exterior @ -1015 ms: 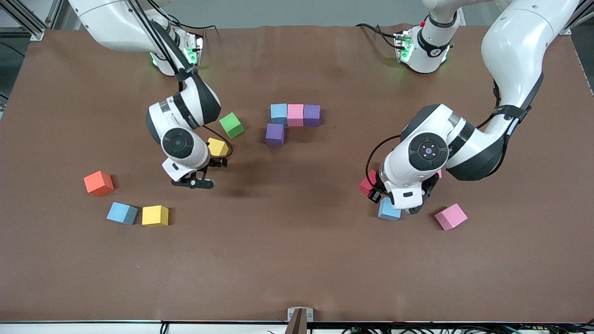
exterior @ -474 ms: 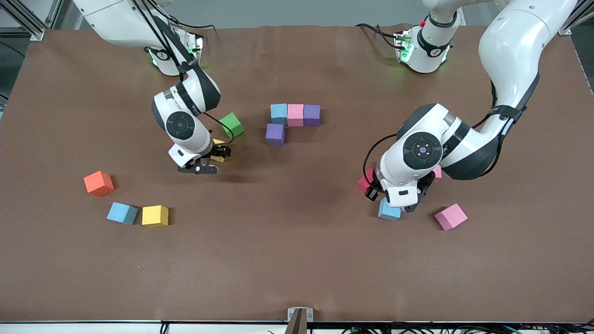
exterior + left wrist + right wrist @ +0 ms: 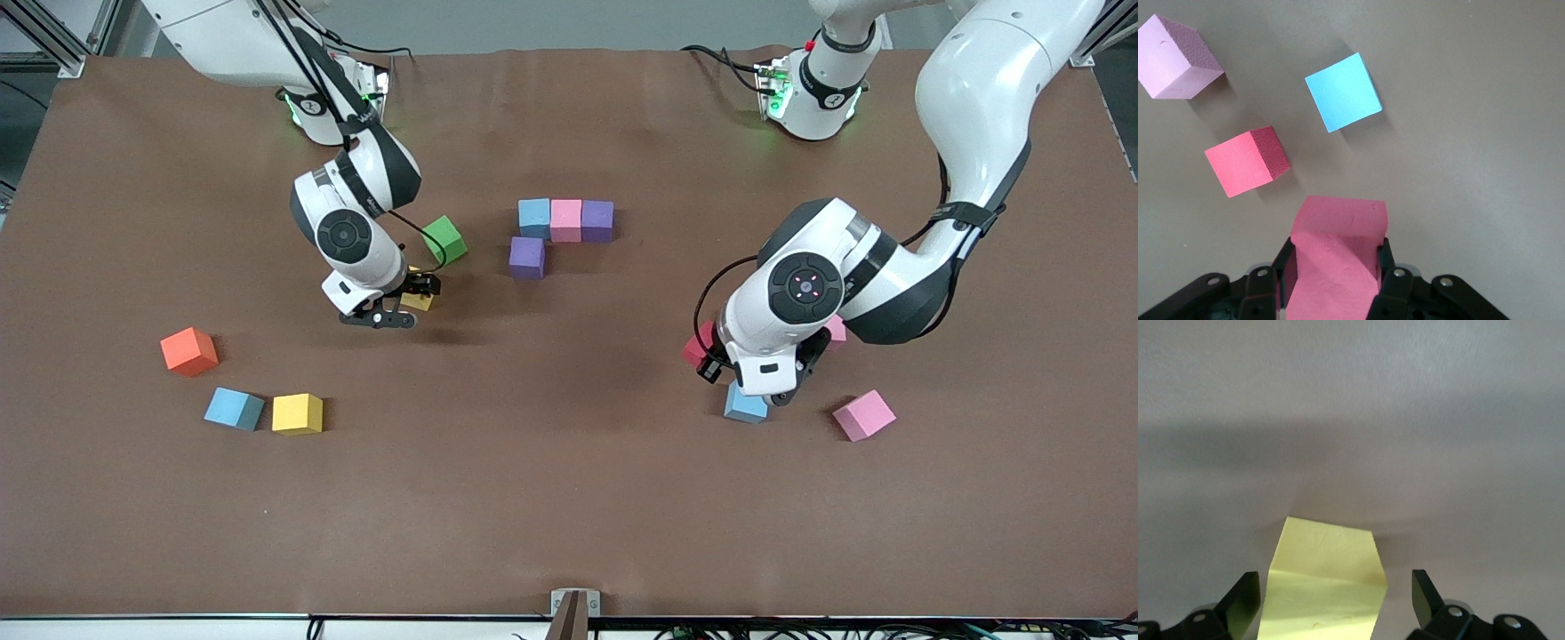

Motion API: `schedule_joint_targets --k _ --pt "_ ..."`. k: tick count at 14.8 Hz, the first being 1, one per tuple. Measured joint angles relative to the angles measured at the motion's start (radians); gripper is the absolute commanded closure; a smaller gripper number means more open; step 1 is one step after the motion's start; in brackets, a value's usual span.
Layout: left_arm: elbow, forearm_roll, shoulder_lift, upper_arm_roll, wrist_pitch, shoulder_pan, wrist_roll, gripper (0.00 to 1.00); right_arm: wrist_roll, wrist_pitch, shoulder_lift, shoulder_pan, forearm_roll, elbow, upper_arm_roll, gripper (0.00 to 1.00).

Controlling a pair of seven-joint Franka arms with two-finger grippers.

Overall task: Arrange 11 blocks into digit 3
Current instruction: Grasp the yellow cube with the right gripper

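Front view, tabletop (image 3: 569,516): brown and broad; loose cubes lie toward both arms' ends, so each arm can feed the figure in the upper centre of the frame.
Left arm: reaches down from the top of the frame over a cluster at mid height, toward its own end.
Right arm: bends low beside the green cube (image 3: 444,240).
Digit 3 (image 3: 564,229): four touching blocks so far. Light blue, pink and purple form a bar, and a second purple sits against the light blue one, nearer the camera. That looks like the joining cube.
Left claw (image 3: 1336,263): pinching a pink block (image 3: 1338,227) by opposite faces, apparently clear of the tabletop, likely for carrying.
Right claw (image 3: 1335,600): spread wide astride a yellow block (image 3: 418,300), touching neither side; it looks set to close.
Waiting blocks: a red (image 3: 1245,163), a light blue (image 3: 1341,90) and a pink (image 3: 1178,57) lie under the left claw. Another light blue (image 3: 234,409) and yellow (image 3: 297,413) lie lower in the frame.
Orange cube (image 3: 188,351): apart, unused.
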Motion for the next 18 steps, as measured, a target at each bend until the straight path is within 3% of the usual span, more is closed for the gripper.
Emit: schedule_joint_targets --k 5,7,11,13,15,18 --pt "0.000 0.000 0.003 0.000 0.000 -0.001 0.013 0.56 0.000 0.003 0.000 0.000 0.023 -0.007 0.003 0.01" --pt "0.000 0.000 0.003 0.000 0.000 -0.001 0.013 0.56 0.000 0.004 0.000 0.000 0.023 -0.010 0.004 0.13" --pt "0.000 0.000 0.003 0.000 0.000 -0.001 0.013 0.56 0.000 0.008 0.000 0.000 0.025 -0.012 0.005 0.51" --pt "0.000 0.000 0.004 0.000 0.000 -0.001 0.013 0.56 0.000 0.008 -0.002 0.000 0.032 -0.011 0.005 0.63" --pt "0.000 0.000 0.006 0.000 0.000 -0.001 0.013 0.56 0.000 0.007 -0.003 0.000 0.034 -0.011 0.005 0.70" --pt "0.000 0.000 0.010 0.000 0.000 -0.001 0.013 0.56 0.000 0.010 -0.005 0.000 0.036 -0.004 0.006 0.70"
